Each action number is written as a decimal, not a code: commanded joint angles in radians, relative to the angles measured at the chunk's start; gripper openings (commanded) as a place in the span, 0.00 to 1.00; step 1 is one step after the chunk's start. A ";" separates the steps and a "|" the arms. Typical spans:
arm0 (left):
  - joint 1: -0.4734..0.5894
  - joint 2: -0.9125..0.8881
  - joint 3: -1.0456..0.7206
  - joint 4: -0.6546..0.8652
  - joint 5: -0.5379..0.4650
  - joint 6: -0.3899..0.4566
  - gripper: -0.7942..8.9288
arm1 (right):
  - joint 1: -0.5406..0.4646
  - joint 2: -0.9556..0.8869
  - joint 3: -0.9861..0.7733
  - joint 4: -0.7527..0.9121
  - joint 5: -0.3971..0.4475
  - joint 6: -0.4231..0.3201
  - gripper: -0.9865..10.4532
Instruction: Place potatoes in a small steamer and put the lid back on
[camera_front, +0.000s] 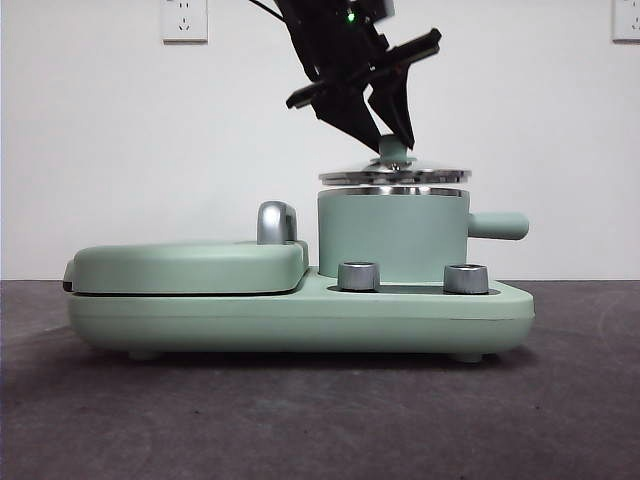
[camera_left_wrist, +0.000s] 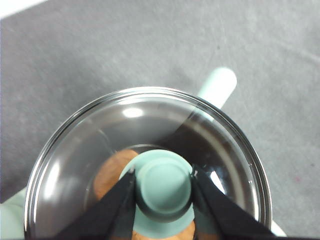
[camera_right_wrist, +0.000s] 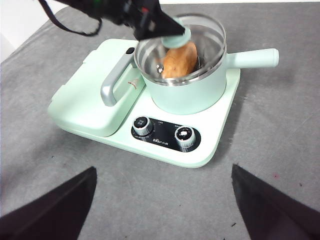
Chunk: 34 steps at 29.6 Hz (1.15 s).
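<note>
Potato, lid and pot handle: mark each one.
potato (camera_right_wrist: 180, 60), right wrist view, its orange middle inside the pot.
lid (camera_left_wrist: 100, 135), left wrist view, clear glass.
pot handle (camera_front: 500, 225), front view, mid-length.

The front camera sits low, level with the bench (camera_front: 560, 420), and looks straight across at the small steamer (camera_front: 392, 235), close and big. The left wrist camera looks straight down on the lid (camera_left_wrist: 150, 125), very near. The right wrist camera is high and far back, looking down toward 12 o'clock. All three see the steamer and lid.
</note>
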 joint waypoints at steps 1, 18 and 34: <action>-0.009 0.034 0.043 0.025 0.003 0.017 0.10 | 0.006 0.006 0.006 0.007 0.003 -0.006 0.46; -0.008 0.069 0.043 0.026 -0.031 0.032 0.10 | 0.006 0.006 0.006 0.007 0.004 -0.007 0.46; 0.002 0.069 0.043 -0.029 -0.035 0.043 0.10 | 0.006 0.006 0.006 0.007 0.026 0.012 0.46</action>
